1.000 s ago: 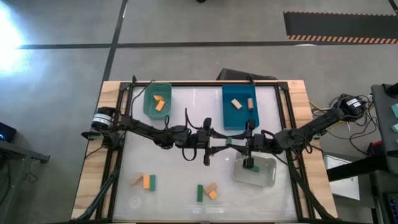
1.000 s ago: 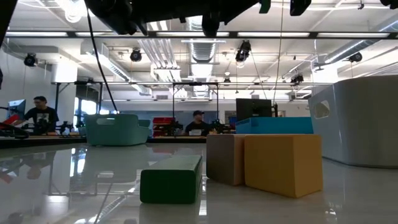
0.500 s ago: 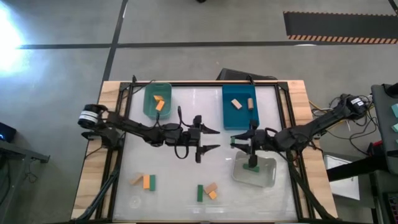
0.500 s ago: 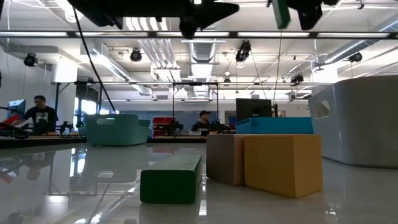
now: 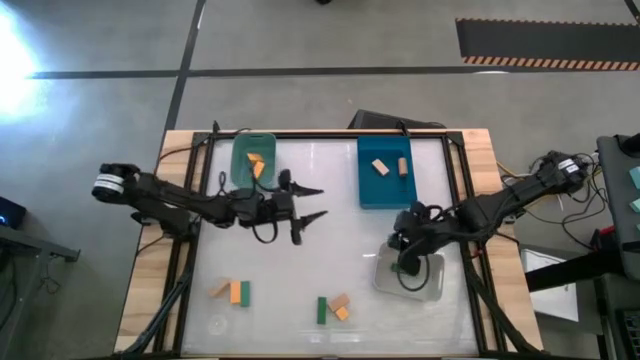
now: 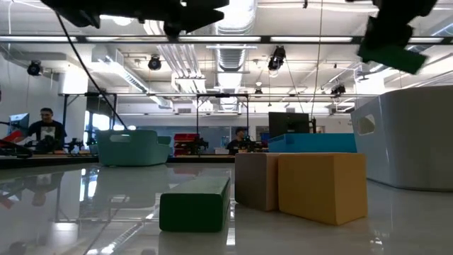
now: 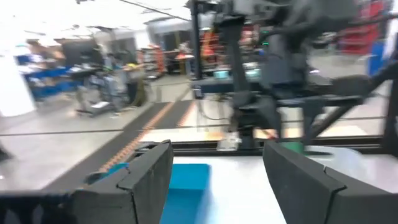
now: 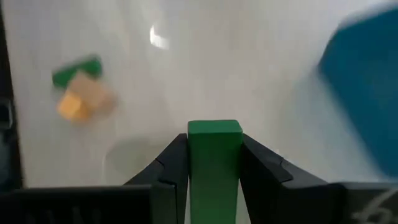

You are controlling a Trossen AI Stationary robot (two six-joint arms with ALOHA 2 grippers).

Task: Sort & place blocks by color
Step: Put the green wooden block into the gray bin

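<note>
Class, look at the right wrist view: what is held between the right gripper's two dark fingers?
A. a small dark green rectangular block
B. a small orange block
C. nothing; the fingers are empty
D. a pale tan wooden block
A: the right wrist view shows the right gripper clamped on a small dark green rectangular block, and the high view puts that gripper at the clear bin.

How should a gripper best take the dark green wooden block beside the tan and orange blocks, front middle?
Come from straight above and close on the two short ends of the dark green wooden block. It lies flat, and the tan block and orange block crowd one long side, so probably no finger fits there.
</note>
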